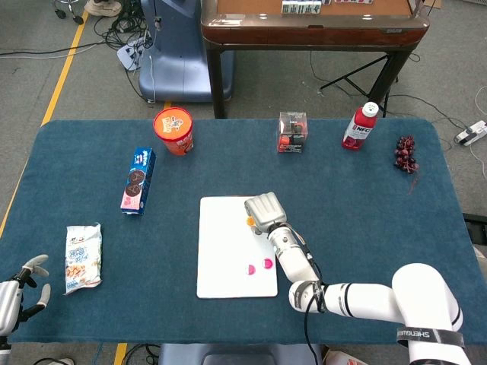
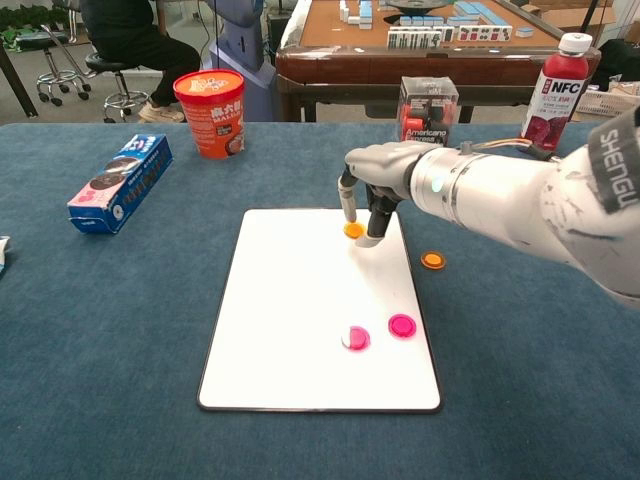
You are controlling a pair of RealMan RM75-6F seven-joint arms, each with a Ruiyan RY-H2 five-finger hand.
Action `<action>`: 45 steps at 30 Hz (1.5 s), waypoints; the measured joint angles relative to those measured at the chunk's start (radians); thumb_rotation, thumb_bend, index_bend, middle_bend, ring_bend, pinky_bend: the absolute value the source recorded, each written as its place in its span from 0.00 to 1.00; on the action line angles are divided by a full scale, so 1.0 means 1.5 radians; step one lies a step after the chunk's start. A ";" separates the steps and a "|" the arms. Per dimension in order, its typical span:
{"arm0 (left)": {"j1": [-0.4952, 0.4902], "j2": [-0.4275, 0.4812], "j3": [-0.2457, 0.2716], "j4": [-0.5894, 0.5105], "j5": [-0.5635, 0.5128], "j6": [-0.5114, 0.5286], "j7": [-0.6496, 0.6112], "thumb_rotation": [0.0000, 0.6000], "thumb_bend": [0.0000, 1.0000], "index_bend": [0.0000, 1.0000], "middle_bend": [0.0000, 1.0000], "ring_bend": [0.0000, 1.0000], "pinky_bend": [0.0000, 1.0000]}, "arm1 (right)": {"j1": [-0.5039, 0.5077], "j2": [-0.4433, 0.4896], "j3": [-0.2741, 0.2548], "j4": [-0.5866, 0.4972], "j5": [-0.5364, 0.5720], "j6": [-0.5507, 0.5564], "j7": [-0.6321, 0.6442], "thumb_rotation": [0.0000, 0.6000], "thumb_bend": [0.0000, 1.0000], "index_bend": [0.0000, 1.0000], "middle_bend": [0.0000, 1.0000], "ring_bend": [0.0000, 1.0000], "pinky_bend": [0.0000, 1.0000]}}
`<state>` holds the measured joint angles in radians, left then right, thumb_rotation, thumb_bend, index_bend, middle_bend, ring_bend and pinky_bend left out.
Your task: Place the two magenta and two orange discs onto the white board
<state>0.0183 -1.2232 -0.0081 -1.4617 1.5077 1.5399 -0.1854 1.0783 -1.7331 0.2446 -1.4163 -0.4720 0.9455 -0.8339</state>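
Observation:
The white board (image 1: 227, 242) (image 2: 288, 296) lies in the middle of the blue table. Two magenta discs (image 1: 250, 268) (image 1: 268, 263) (image 2: 355, 338) (image 2: 402, 325) rest on its near right part. My right hand (image 1: 263, 213) (image 2: 378, 180) hovers over the board's far right corner and pinches an orange disc (image 1: 249, 220) (image 2: 354, 230) between thumb and a finger, close to the surface. The second orange disc (image 2: 432, 261) lies on the cloth just right of the board; the head view hides it behind my arm. My left hand (image 1: 17, 293) sits at the table's near left corner, fingers apart, holding nothing.
Along the far side stand an orange cup (image 1: 173, 131) (image 2: 211, 112), a coffee box (image 1: 292, 132) (image 2: 428, 115) and a red bottle (image 1: 360, 125) (image 2: 555, 92). Grapes (image 1: 406, 153) lie far right. A blue cookie box (image 1: 138, 179) (image 2: 121, 183) and a snack bag (image 1: 82, 257) lie left.

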 measured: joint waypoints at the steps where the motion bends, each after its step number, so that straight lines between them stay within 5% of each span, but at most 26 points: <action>1: 0.000 0.000 0.000 0.000 0.000 0.000 0.000 1.00 0.47 0.27 0.43 0.51 0.66 | 0.001 -0.002 -0.001 0.003 0.001 0.000 0.001 1.00 0.14 0.45 1.00 1.00 1.00; 5: 0.000 0.001 -0.001 -0.001 0.000 0.000 0.000 1.00 0.47 0.27 0.43 0.51 0.66 | 0.004 -0.005 -0.005 0.009 0.002 0.001 0.007 1.00 0.01 0.34 1.00 1.00 1.00; 12: 0.000 0.001 0.000 -0.005 0.001 0.000 0.002 1.00 0.47 0.27 0.43 0.51 0.66 | -0.003 -0.002 -0.012 0.013 -0.008 0.003 0.026 1.00 0.00 0.25 1.00 1.00 1.00; 28: -0.005 -0.003 -0.003 -0.009 0.005 -0.001 0.007 1.00 0.47 0.27 0.43 0.51 0.66 | -0.078 0.103 -0.073 -0.072 -0.037 0.037 0.059 1.00 0.16 0.32 1.00 1.00 1.00; 45: -0.004 -0.007 0.000 -0.012 0.003 -0.002 0.007 1.00 0.47 0.27 0.43 0.51 0.66 | -0.101 0.091 -0.103 -0.059 -0.052 0.028 0.067 1.00 0.21 0.37 1.00 1.00 1.00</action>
<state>0.0126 -1.2341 -0.0085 -1.4797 1.5117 1.5371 -0.1748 0.9268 -1.5964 0.0901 -1.5055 -0.5493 0.9868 -0.7336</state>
